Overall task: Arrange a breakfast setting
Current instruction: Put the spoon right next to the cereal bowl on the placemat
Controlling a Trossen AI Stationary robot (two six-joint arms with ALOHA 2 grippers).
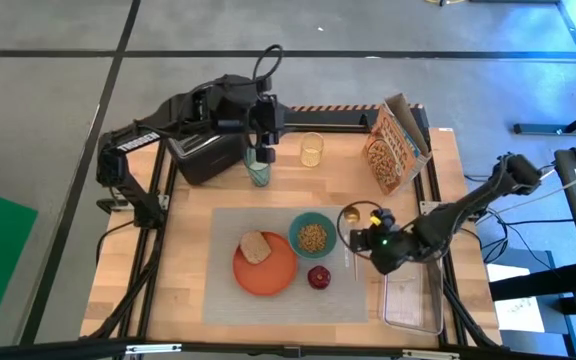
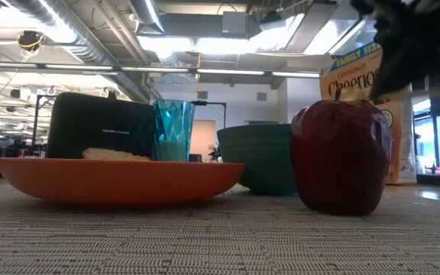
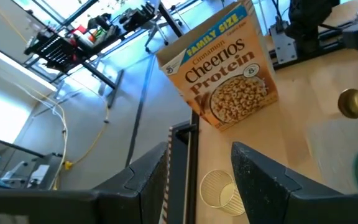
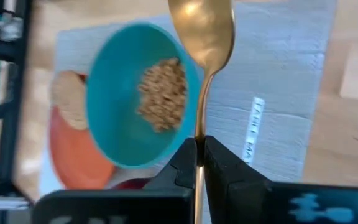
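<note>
A grey placemat (image 1: 278,290) lies mid-table. On it stand an orange plate (image 1: 268,275) with a toast slice (image 1: 256,246), a teal bowl (image 1: 313,235) of cereal and a dark-red apple (image 1: 319,276). My right gripper (image 1: 373,240) is at the mat's right edge, shut on a gold spoon (image 1: 351,215). The pale teal tumbler (image 1: 258,172) stands upright at the back, off the mat, beside the toaster. My left gripper (image 1: 261,140) is high above the table and part open; the tumbler does not show between its fingers (image 3: 263,180) in the left wrist view. My right gripper pinches the spoon's thin handle (image 4: 199,140) between its two fingers (image 4: 219,165). The fingers close across the handle. The spoon's bowl (image 4: 202,31) points away from the gripper, beside the teal bowl (image 4: 142,93) and over the placemat (image 4: 272,68).
A black toaster (image 1: 203,155) stands at the back left. A small yellowish glass (image 1: 311,150) and an open Cheerios box (image 1: 396,145) stand at the back right. A clear container (image 1: 413,300) lies at the front right, beside the mat.
</note>
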